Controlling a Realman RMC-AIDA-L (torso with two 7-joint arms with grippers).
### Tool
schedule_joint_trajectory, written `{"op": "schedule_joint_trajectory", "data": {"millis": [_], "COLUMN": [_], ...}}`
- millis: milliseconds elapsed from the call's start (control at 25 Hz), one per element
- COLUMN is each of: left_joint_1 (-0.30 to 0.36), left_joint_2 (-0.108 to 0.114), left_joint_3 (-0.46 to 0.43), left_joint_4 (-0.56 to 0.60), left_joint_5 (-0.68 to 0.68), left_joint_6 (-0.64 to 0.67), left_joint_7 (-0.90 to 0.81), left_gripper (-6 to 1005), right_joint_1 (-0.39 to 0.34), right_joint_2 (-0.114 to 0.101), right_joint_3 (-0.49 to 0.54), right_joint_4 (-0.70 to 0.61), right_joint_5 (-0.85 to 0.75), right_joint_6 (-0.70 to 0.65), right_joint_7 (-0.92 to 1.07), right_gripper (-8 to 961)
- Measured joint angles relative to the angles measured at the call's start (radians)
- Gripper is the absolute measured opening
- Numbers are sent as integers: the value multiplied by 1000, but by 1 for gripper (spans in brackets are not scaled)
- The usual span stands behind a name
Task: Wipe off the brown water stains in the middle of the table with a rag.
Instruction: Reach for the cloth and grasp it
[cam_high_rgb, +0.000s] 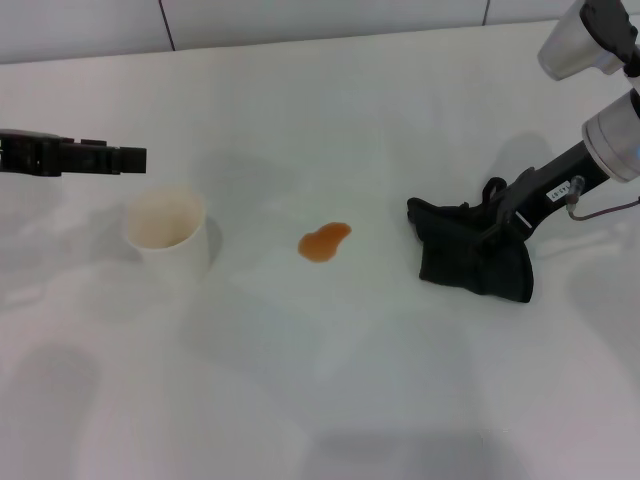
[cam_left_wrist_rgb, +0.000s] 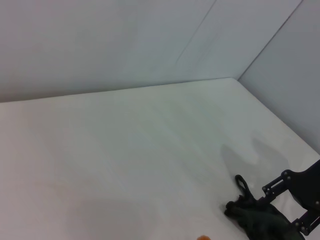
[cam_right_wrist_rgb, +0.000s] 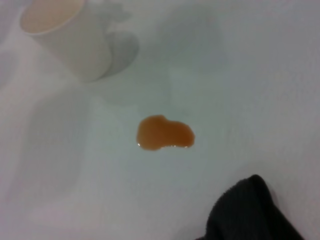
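Cup (cam_high_rgb: 168, 234): white, upright, left of stain, looks empty.
Stain (cam_high_rgb: 324, 241): brown, mid table (cam_high_rgb: 320, 400), bare room all around.
Rag (cam_high_rgb: 473, 258): black, right of stain, apart.
Right gripper (cam_high_rgb: 497, 225): clamped on rag.
Left gripper (cam_high_rgb: 130, 158): far left above cup, cannot tell.

Table (cam_high_rgb: 320, 400): smooth, plain white, with a faint sheen. Brown water stains (cam_high_rgb: 324, 242): a wet, glossy orange-brown film, glinting along one edge in the right wrist view. Rag (cam_high_rgb: 470, 255): soft black cloth, matt and folded. Cup (cam_high_rgb: 166, 232): white, matt, paper-like, cream inside. Right gripper (cam_high_rgb: 500, 215): black, matt, hard-looking; arm casing (cam_high_rgb: 585, 40) behind it looked like smooth pale plastic.
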Motion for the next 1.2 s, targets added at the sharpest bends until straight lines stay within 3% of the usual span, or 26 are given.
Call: {"op": "schedule_joint_trajectory", "data": {"millis": [240,480,920,1200], "left_joint_1": [-3,-5,-9,-18], "left_joint_2": [-1,-1,-1,-5], "left_joint_3": [0,0,0,0], "left_joint_4": [0,0,0,0], "left_joint_5": [2,3,3,27], "left_joint_6": [0,6,6,1], "left_joint_7": [-2,-3,-8,-10], "left_gripper": [892,892,892,892], "right_joint_1": [-3,-7,-5,7], "right_joint_2": [-1,-1,0,2], "right_joint_3": [0,0,0,1], "right_joint_4": [-12,-25,-51,-66], "right_joint_5": [0,1,-24,-52], "right_joint_6": [-4,17,33,58], "right_joint_7": [-2,0,-2,-2], "right_gripper": [766,616,617,344]}}
